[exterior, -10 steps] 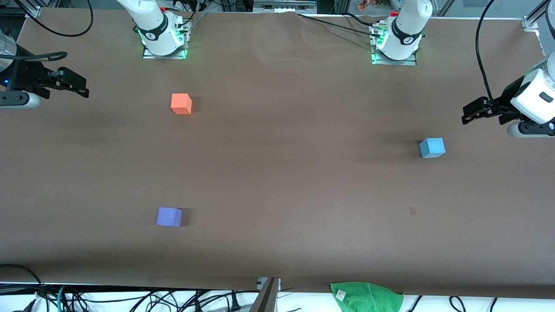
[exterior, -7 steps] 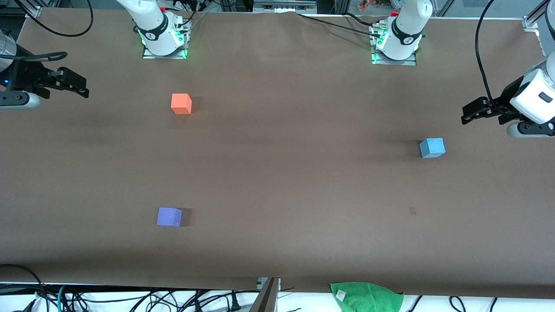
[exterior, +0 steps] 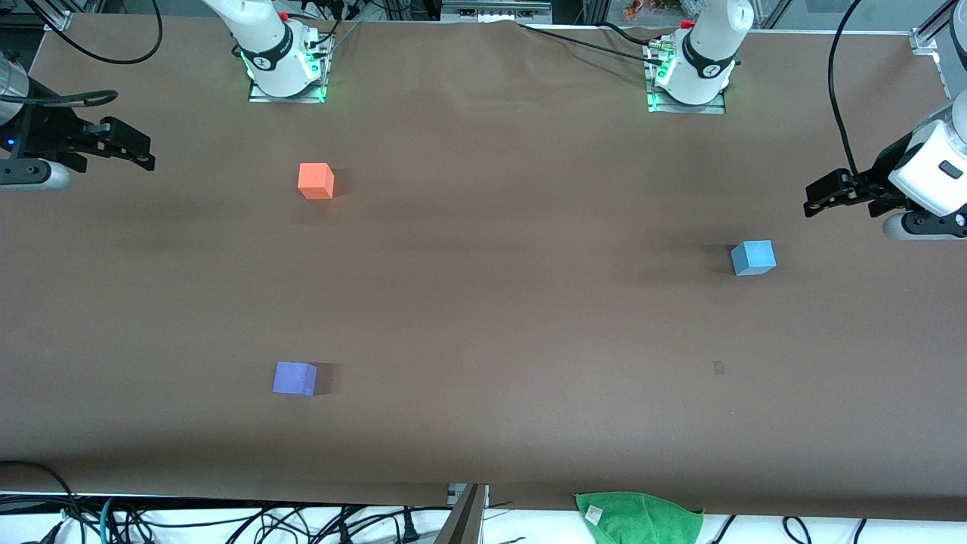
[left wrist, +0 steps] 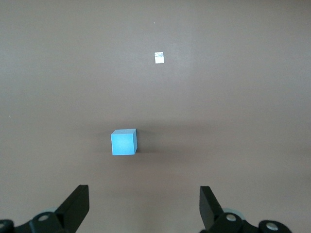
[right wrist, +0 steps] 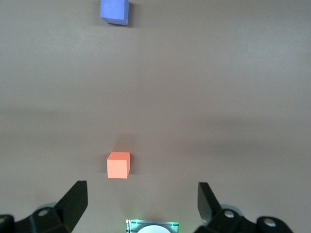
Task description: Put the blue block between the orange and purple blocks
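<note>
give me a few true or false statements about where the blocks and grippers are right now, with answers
1. The blue block lies between the orange block and the purple block. False: it sits apart, toward the left arm's end of the table.
2. The left gripper is open and holds nothing. True.
3. The purple block is nearer the front camera than the orange block. True.
4. The right gripper is shut on the orange block. False: its fingers are open, and the orange block rests on the table.
5. A green cloth covers the purple block. False: it lies at the table's near edge.
</note>
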Available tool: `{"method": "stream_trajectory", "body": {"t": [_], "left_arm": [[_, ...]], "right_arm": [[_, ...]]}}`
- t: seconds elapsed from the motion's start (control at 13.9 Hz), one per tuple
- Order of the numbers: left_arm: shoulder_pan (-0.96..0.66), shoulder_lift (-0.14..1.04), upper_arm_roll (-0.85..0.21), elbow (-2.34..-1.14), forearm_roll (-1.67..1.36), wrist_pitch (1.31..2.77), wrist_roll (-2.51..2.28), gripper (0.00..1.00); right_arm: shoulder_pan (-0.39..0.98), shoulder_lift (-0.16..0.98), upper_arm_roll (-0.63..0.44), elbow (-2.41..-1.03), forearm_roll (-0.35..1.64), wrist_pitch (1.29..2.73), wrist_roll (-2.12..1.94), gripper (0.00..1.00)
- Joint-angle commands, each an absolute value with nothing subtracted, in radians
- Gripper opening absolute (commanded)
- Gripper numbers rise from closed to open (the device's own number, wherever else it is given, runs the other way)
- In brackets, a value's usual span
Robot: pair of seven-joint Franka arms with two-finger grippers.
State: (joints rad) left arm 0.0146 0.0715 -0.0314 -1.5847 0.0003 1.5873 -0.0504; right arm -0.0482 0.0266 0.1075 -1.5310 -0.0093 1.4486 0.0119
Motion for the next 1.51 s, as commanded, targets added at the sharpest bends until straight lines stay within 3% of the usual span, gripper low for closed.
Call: {"method": "stream_trajectory", "body": {"t": [0.0,1.44], "left_arm": [[0.009,0.084,-0.032,-1.552,0.026,1.562,-0.034,1.00],[0.021,0.118,-0.031,-1.554,0.015,1.537,-0.028,1.00]], "right_arm": [[-0.054,0.028,0.114,-1.523,-0.006,1.451,0.003,1.00],[-0.058,0.029,0.114,-1.523,-0.006,1.453,0.002,1.00]]}}
